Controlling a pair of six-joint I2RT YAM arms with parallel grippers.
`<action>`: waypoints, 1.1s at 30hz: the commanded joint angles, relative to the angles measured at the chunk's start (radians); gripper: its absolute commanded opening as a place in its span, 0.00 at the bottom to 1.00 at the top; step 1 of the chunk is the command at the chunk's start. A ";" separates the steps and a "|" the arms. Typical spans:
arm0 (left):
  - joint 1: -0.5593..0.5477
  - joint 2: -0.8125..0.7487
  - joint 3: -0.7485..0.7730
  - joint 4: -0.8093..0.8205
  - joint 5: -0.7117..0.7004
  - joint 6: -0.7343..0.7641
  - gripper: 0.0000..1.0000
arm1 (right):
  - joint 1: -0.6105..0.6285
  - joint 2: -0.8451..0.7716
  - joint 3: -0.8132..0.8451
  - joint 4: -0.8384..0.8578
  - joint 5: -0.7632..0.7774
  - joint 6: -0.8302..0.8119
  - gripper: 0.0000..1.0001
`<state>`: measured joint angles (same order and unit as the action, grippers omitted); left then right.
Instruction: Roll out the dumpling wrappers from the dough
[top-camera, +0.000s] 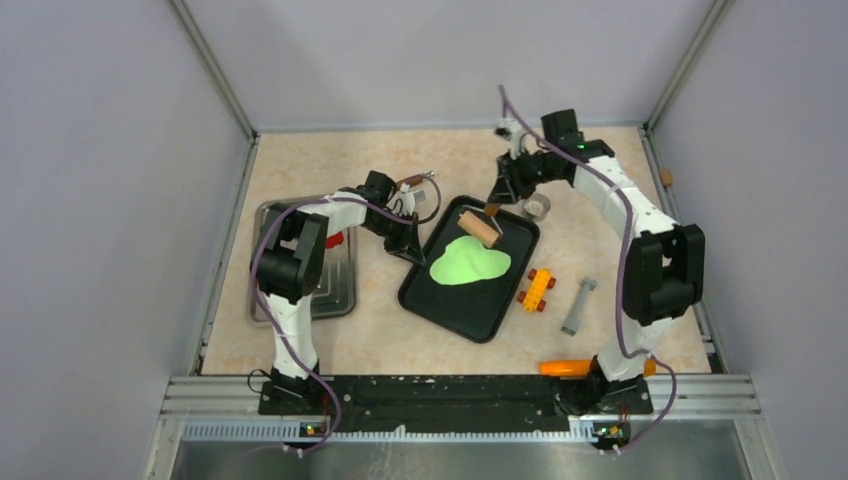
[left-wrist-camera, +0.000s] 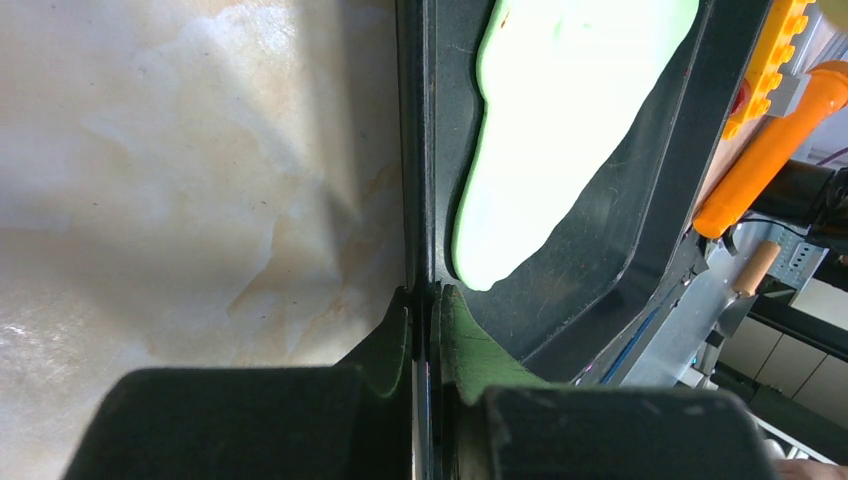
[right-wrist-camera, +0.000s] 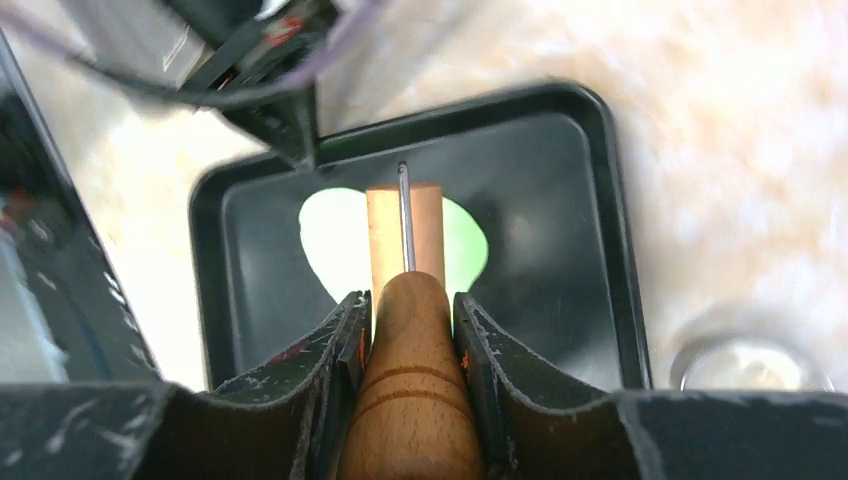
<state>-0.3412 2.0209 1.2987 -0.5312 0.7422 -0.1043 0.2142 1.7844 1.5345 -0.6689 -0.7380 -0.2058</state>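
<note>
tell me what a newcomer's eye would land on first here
The bright lime-green dough, a flattened blob, glows against the black tray in the middle of the table. The right gripper is shut on the handle of a wooden roller, whose barrel is over the dough's far end. The left gripper pinches the tray's left rim.

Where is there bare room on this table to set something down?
Bare tabletop runs along the back edge, beyond the metal tray and left gripper. Another patch lies between the black tray and the arm bases. Crowded: right of the black tray, around the toy brick, grey piece and orange tool.
</note>
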 joint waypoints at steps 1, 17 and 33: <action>0.004 0.010 0.016 -0.018 0.014 0.013 0.00 | 0.220 -0.133 0.056 -0.243 0.071 -0.523 0.00; 0.004 -0.005 0.006 -0.010 0.012 0.011 0.00 | 0.518 -0.273 -0.242 -0.060 0.444 -0.984 0.00; 0.005 -0.003 0.003 -0.021 -0.003 0.014 0.00 | 0.510 -0.424 -0.573 0.236 0.420 -0.798 0.00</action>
<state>-0.3412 2.0209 1.2991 -0.5312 0.7429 -0.1055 0.7246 1.4151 1.0389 -0.5388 -0.2909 -1.0599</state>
